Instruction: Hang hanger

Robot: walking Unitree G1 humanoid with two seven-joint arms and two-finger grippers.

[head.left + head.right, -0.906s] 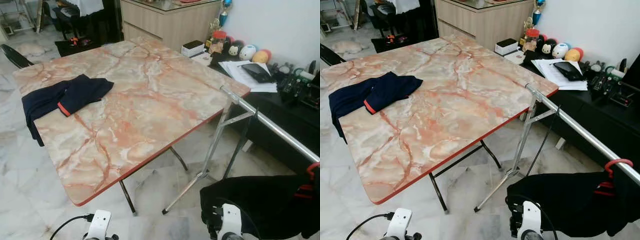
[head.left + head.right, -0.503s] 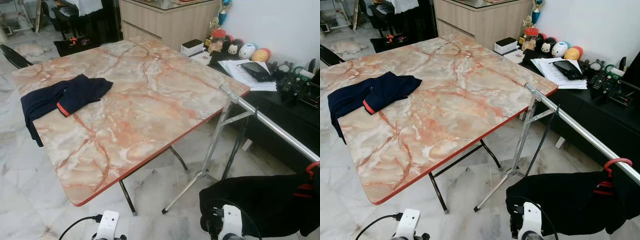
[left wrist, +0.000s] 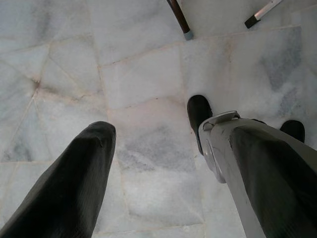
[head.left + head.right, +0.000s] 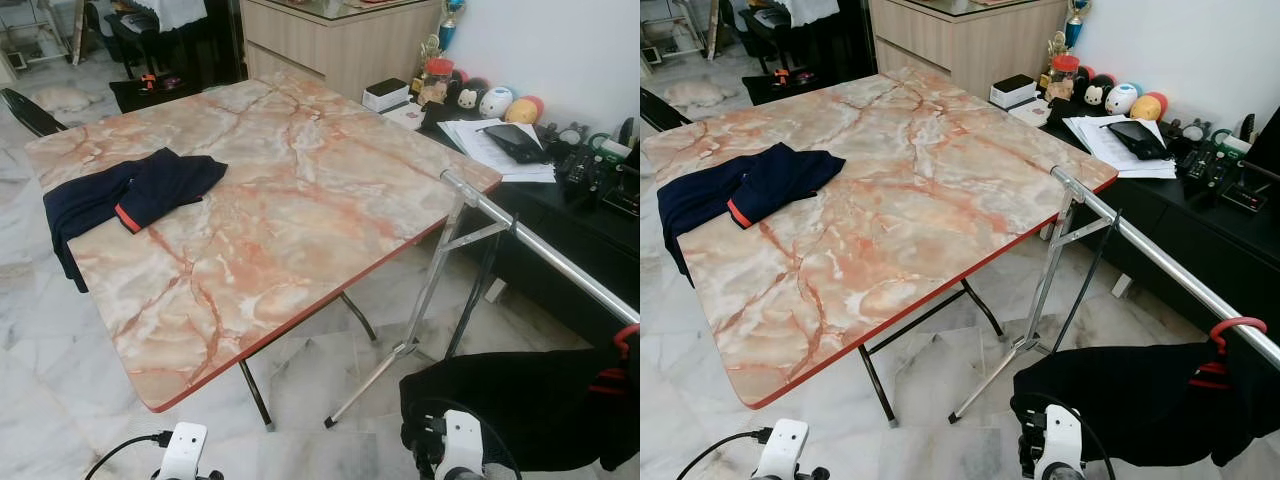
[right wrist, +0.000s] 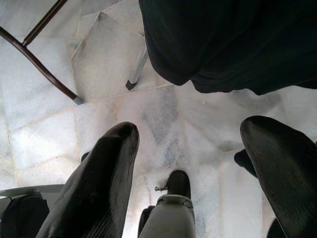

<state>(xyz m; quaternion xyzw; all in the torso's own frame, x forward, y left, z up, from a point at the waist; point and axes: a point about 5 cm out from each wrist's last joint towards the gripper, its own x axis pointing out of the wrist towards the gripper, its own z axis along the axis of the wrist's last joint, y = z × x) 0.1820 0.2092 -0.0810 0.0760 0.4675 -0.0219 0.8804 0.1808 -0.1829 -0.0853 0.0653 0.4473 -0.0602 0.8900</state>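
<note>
A red hanger [image 4: 1230,345] hangs by its hook on the silver rail [image 4: 1160,262] of a clothes rack that runs off from the desk's near right corner, and a black garment [image 4: 1130,400] droops from it, low over the marble floor [image 4: 40,400]. The hook sits well down the rail, toward the end nearest the robot. The desk [image 4: 280,200] is a folding one with a pink marble-patterned top and a red edge; a navy garment [image 4: 125,195] with a red trim lies crumpled at its left edge, one part spilling over the side. Beyond the desk's far right corner a low black cabinet [image 4: 1200,225] carries papers [image 4: 1115,145], a black pouch [image 4: 1135,138], round toy figures [image 4: 1120,100] and some cables. A wooden sideboard [image 4: 330,35] stands behind the desk. Both arms hang low at the robot's sides. The left tool [image 3: 163,163] points down at the floor with its two dark fingers [image 3: 74,183] spread wide and nothing between them; the robot's foot [image 3: 198,114] and the tip of a desk leg [image 3: 181,20] show past them. The right tool [image 5: 198,168] also points at the floor, fingers apart and empty, with the black garment's hem hanging just beyond the fingertips [image 5: 121,141] and not touching them, beside a foot of the rack [image 5: 136,69].
</note>
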